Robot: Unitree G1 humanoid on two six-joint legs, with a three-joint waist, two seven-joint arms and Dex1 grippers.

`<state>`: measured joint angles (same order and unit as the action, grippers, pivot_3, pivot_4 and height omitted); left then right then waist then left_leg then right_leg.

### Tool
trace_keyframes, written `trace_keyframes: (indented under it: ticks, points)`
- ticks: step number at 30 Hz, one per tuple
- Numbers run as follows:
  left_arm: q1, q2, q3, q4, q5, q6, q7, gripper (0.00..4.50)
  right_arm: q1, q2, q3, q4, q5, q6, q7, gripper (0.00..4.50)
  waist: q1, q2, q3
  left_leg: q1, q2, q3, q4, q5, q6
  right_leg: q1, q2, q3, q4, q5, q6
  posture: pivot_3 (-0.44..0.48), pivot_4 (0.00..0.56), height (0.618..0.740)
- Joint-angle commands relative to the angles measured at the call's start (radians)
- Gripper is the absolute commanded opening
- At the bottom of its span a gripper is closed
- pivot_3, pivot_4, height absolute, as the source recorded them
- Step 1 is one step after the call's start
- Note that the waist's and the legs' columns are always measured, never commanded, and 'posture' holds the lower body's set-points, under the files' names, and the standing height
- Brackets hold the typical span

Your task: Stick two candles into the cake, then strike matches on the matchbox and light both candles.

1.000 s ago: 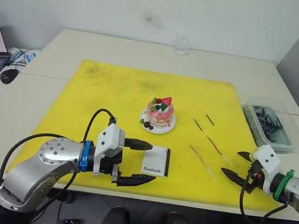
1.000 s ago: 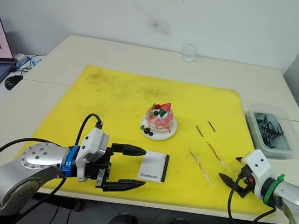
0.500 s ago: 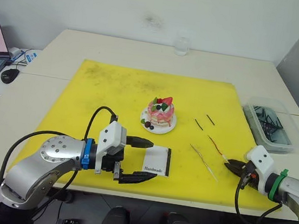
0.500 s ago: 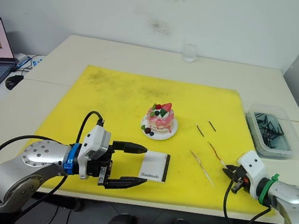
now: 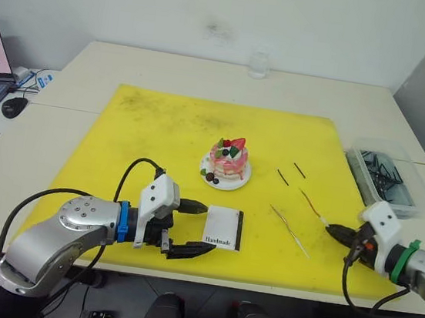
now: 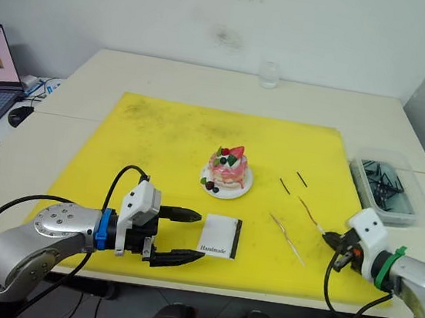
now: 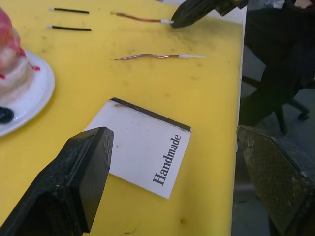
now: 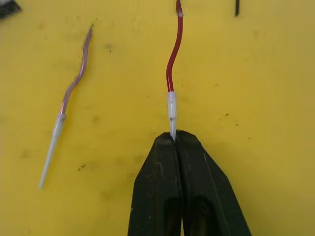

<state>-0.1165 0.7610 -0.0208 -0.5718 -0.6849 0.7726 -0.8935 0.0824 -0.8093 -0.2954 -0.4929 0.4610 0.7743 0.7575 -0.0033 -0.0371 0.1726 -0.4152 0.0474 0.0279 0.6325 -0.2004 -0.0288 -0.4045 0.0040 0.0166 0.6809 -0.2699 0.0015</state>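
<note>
The right end effector (image 8: 174,140) is closed on the pale tip of one candle (image 8: 173,69), which is already shifting from its place on the yellow mat (image 5: 169,134) beside the second candle (image 8: 71,101), so the first candle's pickup is judged to be in hand. The left end effector (image 7: 167,162) is held wide open around the matchbox (image 7: 145,147) without touching it. Next, the pinched candle must be lifted, turned upright and pressed into the cake (image 5: 228,161), further back at the mat's centre; neither candle is planted yet.
</note>
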Motion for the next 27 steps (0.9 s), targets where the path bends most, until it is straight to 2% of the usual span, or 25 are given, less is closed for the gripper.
trace_keyframes:
  ticks: [1, 8, 13, 18, 22, 27]
  points:
    - [-0.033, -0.022, 0.074, 0.003, -0.141, 0.103, 0.043, 4.50, -0.080, 0.014, -0.112, -0.095, 0.163, 0.098, -0.023, 0.04, -0.003, 0.000, 0.000, 0.000, 0.000, 0.000, 0.000, 0.000, 0.000, 0.000, 0.000, 0.000, 0.000, 0.000, 0.000, 0.000, 0.150, 0.740]
    - [-0.197, -0.202, 0.151, 0.069, -0.484, 0.274, 0.275, 4.50, -0.357, 0.143, -0.134, -0.130, 0.578, 0.303, -0.205, 0.04, -0.002, 0.000, 0.000, -0.001, 0.000, -0.001, 0.001, 0.000, 0.000, 0.001, 0.002, 0.000, 0.000, 0.001, 0.001, 0.000, 0.150, 0.740]
    - [-0.265, -0.295, 0.139, 0.117, -0.645, 0.307, 0.415, 4.50, -0.459, 0.195, -0.100, -0.091, 0.816, 0.346, -0.351, 0.04, -0.003, 0.000, 0.000, -0.002, -0.001, -0.001, 0.001, 0.000, 0.000, 0.000, 0.003, 0.001, -0.001, 0.000, 0.002, 0.000, 0.150, 0.740]
    - [-0.345, -0.399, 0.165, 0.190, -0.858, 0.256, 0.575, 4.50, -0.488, 0.178, -0.050, -0.060, 1.025, 0.341, -0.456, 0.04, -0.001, 0.000, 0.000, -0.002, -0.001, -0.001, 0.001, 0.000, 0.000, 0.000, 0.003, 0.000, 0.000, 0.000, 0.002, 0.000, 0.150, 0.740]
    - [-0.364, -0.408, 0.149, 0.206, -0.922, 0.242, 0.610, 4.50, -0.490, 0.157, 0.003, -0.066, 1.147, 0.308, -0.527, 0.04, -0.005, 0.000, 0.000, -0.002, -0.002, -0.001, 0.002, 0.000, 0.000, 0.000, 0.003, 0.001, 0.000, 0.001, 0.002, 0.000, 0.150, 0.740]
    - [-0.367, -0.432, 0.117, 0.215, -0.968, 0.224, 0.643, 4.50, -0.483, 0.130, 0.049, -0.070, 1.203, 0.268, -0.557, 0.04, -0.006, 0.000, 0.000, -0.002, -0.002, -0.001, 0.002, 0.000, 0.000, 0.000, 0.004, 0.000, 0.000, 0.001, 0.002, 0.000, 0.150, 0.740]
